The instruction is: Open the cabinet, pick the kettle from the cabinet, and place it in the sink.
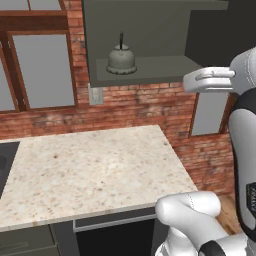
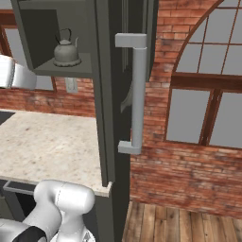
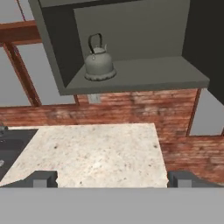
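The cabinet [image 1: 150,67] on the brick wall stands open, and its door [image 2: 106,94] is swung out toward me with the long silver bar handle [image 2: 137,94] facing out. On the left of its shelf sits the grey dome kettle [image 1: 121,60] [image 2: 66,51] [image 3: 99,64], upright and untouched. In the hand view my gripper [image 3: 112,179] is open with nothing between its fingertips [image 3: 43,178]; it is held off from the cabinet, with the kettle above and left of centre. A corner of the dark sink [image 3: 13,148] [image 1: 5,165] shows at the counter's left end.
A speckled stone counter [image 1: 95,170] runs below the cabinet, its right end near the open door. Wood-framed windows [image 1: 42,70] [image 2: 203,113] sit in the brick wall. Dark base cabinets [image 1: 30,242] stand under the counter. Wooden floor [image 2: 179,222] lies to the right.
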Controlling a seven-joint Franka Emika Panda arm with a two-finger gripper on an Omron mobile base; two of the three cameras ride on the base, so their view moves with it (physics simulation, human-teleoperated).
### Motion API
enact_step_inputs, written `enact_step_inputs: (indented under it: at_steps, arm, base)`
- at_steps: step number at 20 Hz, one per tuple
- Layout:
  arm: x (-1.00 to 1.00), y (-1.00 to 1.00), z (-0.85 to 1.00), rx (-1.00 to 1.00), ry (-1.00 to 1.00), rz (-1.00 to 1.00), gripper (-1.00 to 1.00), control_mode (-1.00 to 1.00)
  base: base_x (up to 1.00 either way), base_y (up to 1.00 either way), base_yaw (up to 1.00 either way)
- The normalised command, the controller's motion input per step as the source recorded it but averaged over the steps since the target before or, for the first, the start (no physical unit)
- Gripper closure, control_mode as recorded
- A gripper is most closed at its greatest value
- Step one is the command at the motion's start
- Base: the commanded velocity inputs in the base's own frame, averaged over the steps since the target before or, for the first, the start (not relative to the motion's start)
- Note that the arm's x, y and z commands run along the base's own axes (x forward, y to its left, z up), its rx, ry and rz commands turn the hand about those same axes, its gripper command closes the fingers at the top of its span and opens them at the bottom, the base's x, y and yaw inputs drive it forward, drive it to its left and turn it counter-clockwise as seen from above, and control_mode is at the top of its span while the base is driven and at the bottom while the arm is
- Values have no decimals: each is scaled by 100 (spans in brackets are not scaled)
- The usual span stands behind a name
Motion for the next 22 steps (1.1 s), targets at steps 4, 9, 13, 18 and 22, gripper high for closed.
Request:
enact_step_inputs:
  at_steps: [4,9,13,18,22]
  arm:
    - [26,8,1,0,0,18,-100,-100]
    - [30,6,0,0,0,20,-100,-100]
    - [32,8,5,-1,0,16,-100,-100]
    - [39,13,9,-3,0,10,-100,-100]
    - [41,19,3,-2,0,7,-100,-100]
  base:
    - [0,0,0]
    - [0,0,0]
    - [0,0,0]
    - [0,0,0]
    - [0,0,0]
